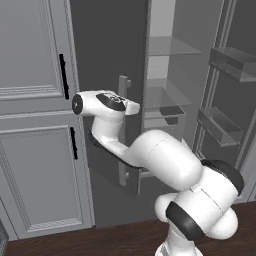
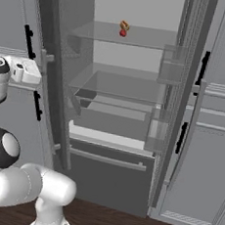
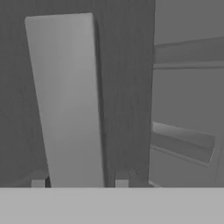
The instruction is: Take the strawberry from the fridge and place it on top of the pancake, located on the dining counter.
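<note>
The fridge (image 2: 122, 86) stands with both doors open, showing a pale interior with glass shelves. The strawberry (image 2: 123, 33), tiny and red, lies on the upper shelf in front of an orange-brown item (image 2: 124, 25). My gripper (image 1: 132, 106) is at the left door's silver bar handle (image 1: 123, 150), well left of and below the strawberry. In the hand view the handle (image 3: 65, 96) runs up between my two fingertips (image 3: 38, 183), and the gripper (image 3: 79, 183) is open. The pancake and the dining counter are out of view.
Grey panelled cabinets with black handles flank the fridge on the left (image 1: 35, 150) and right (image 2: 214, 145). The right door carries clear bins (image 1: 220, 125). A bottom drawer (image 2: 108, 168) sits under the shelves. Dark wood floor (image 2: 122, 223) lies below.
</note>
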Robot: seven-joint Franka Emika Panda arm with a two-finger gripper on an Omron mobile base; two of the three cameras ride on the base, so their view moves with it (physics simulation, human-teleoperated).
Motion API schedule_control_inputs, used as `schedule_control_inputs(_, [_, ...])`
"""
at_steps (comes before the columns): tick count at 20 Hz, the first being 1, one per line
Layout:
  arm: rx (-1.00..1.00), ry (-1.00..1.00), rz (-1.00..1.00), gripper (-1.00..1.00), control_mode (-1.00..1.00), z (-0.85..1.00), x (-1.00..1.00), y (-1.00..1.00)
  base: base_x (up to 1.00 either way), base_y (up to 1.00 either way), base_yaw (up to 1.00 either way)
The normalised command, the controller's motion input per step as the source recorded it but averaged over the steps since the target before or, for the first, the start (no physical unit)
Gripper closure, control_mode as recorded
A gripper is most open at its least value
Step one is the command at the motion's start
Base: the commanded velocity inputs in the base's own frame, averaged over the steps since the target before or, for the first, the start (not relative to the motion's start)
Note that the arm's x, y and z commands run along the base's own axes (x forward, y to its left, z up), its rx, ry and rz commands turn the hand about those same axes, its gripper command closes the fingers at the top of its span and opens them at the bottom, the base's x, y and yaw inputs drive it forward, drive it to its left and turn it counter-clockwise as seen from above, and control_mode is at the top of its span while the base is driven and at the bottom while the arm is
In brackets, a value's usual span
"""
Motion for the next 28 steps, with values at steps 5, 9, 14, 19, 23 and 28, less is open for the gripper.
schedule_control_inputs(5, [-0.02, -0.01, 0.02, 1.0, -1.0, -0.17, -0.52, 0.76, 0.0, 0.0, 0.0])
schedule_control_inputs(9, [0.0, 0.02, 0.0, -1.0, -1.0, -0.04, 0.0, 0.65, 0.0, 0.0, 0.0])
schedule_control_inputs(14, [0.0, 0.08, -0.01, -1.0, -1.0, -0.05, 0.0, 0.7, 0.0, 0.0, 0.0])
schedule_control_inputs(19, [-0.01, 0.08, -0.09, -1.0, -1.0, -0.01, -0.28, 0.61, 0.0, 0.0, 0.0])
schedule_control_inputs(23, [0.04, 0.05, -0.09, -1.0, -1.0, 0.0, -0.33, 0.19, 0.0, 0.0, 0.0])
schedule_control_inputs(28, [0.24, -0.05, 0.01, -1.0, -1.0, -0.01, -0.97, -0.53, 0.0, 0.0, 0.0])
